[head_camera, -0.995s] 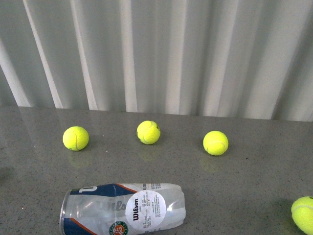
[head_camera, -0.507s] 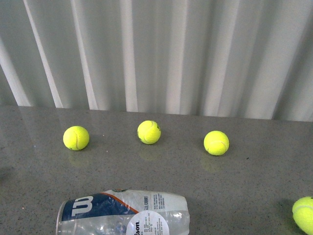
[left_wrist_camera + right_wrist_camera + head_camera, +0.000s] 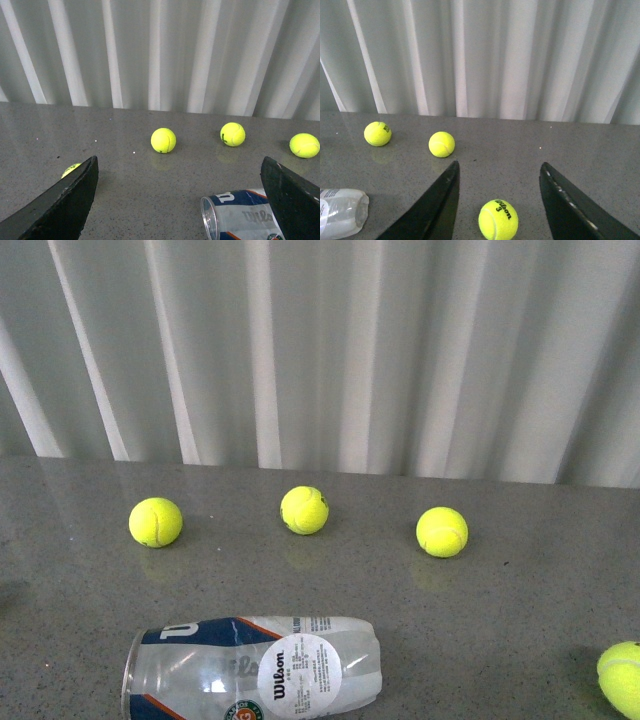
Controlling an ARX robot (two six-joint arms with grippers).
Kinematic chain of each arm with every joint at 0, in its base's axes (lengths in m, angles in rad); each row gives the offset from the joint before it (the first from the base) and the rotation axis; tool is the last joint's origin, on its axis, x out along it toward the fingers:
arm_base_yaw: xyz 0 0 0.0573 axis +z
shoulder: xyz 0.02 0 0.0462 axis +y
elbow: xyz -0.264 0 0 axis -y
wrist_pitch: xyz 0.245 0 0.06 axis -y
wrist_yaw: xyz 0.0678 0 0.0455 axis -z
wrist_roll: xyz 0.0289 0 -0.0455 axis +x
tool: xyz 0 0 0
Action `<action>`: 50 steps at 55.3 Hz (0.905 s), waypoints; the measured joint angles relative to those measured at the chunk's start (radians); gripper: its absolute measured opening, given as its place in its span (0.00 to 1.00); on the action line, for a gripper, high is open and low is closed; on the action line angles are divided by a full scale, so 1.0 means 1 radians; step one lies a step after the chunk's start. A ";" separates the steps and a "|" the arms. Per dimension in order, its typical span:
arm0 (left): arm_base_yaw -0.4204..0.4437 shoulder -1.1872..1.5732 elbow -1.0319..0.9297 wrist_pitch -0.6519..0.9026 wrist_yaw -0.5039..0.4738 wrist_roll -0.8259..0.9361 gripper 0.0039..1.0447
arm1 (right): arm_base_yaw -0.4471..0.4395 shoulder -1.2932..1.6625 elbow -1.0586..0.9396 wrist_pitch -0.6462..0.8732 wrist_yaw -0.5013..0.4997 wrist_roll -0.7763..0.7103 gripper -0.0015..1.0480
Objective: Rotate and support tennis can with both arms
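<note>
Clear plastic tennis can (image 3: 250, 670) lay sideways on the table (image 3: 520, 600), ungripped; left gripper (image 3: 178, 162) and right gripper (image 3: 499, 167) jaws both gaped apart. A one-sided nudge could roll it away

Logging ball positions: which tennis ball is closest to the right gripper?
The ball marked Wilson 3, showing between the right gripper's open fingers; the three balls in the back row lie farther off.

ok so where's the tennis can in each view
Front view: tennis can on its side, nearest the camera, before the ball row.
Left wrist view: its rim end shows, far end behind a finger of the left gripper.
Right wrist view: only its clear end, cut by the frame edge.
Shared: the row's dark-marked middle ball.
</note>
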 joint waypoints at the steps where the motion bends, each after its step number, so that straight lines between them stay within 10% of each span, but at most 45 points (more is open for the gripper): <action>1: 0.000 0.000 0.000 0.000 0.000 0.000 0.94 | 0.000 0.000 0.000 0.000 0.000 0.000 0.54; 13: 0.013 0.142 0.108 -0.255 0.106 -0.067 0.94 | 0.000 0.000 0.000 0.000 0.000 0.003 0.95; 19: -0.038 0.347 0.244 -0.336 0.099 -0.116 0.94 | 0.000 0.000 0.000 0.000 0.000 0.002 0.93; 50: -0.228 1.612 0.538 0.344 0.284 -0.033 0.94 | 0.000 0.000 0.000 0.000 0.000 0.002 0.93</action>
